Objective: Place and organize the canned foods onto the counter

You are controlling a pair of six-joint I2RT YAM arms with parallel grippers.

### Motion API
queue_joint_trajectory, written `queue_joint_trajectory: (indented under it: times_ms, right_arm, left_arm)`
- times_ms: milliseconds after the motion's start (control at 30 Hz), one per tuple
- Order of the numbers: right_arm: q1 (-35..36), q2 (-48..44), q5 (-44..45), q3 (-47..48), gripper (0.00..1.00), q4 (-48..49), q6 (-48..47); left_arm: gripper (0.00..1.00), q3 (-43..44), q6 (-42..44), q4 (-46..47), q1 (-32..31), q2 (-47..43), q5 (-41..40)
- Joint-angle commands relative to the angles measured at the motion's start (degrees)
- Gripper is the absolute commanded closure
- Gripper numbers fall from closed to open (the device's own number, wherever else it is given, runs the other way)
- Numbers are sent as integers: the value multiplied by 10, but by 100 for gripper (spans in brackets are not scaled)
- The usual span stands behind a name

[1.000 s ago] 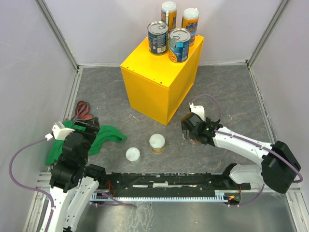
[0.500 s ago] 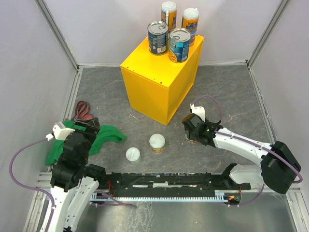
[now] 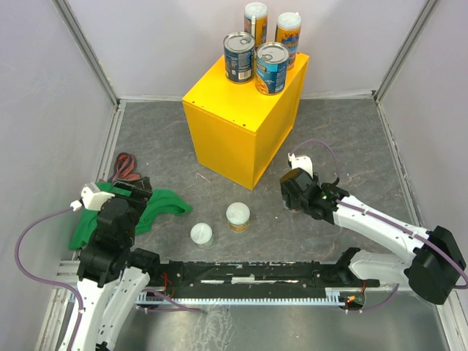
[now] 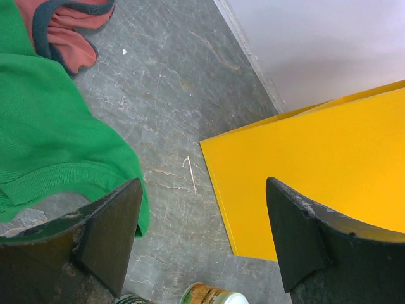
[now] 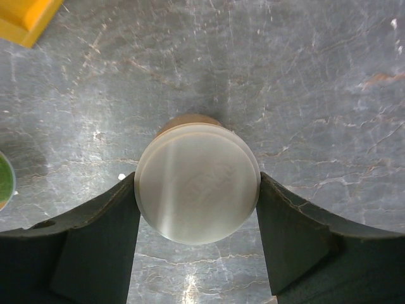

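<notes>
– Grey, marble-veined tabletop (image 3: 351, 139), matte, boxed in by smooth pale lilac walls (image 3: 44, 95). What's the biggest thing on it?

– That bright yellow box-shaped counter (image 3: 241, 131), with flat faces and crisp edges. Four cans stand upright on its top. Two wide blue-labelled cans (image 3: 239, 56) (image 3: 272, 67) with shiny silver tops are nearer the front. Two tall slim orange-labelled cans (image 3: 255, 22) (image 3: 288, 31) with white lids stand behind them.

– And the soft stuff on the left?

– A rumpled green knit cloth (image 3: 164, 201) lies beside the left arm, with a red rag (image 3: 126, 170) edged in dark trim just beyond it.

– The hands?

– The left gripper (image 4: 202, 234) hangs over the tabletop, its dark fingers spread wide with nothing between them. The right gripper (image 5: 197, 187), low beside the counter's right side, is clamped on a short white-lidded can (image 5: 190, 209). Both curved pads (image 5: 107, 234) touch opposite sides of the round, frosted lid, and a brown body shows beneath. I cannot tell whether it has left the surface.

– Anything smaller?

– Two more short white-lidded cans (image 3: 238, 216) (image 3: 201, 233) stand upright in front of the counter, near each other but apart.
</notes>
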Motion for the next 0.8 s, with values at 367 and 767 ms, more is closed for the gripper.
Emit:
queue_joint_trajectory:
  times_ms: [367,767]
  right_arm:
    - [0,-39,42,212,63,-74,-101]
    - [0,-16,36,408,63,-130,-172]
  left_arm:
    - [15,-1,3,35,-2,14,-12]
    - [15,-11,-7,38,-2,12,-3]
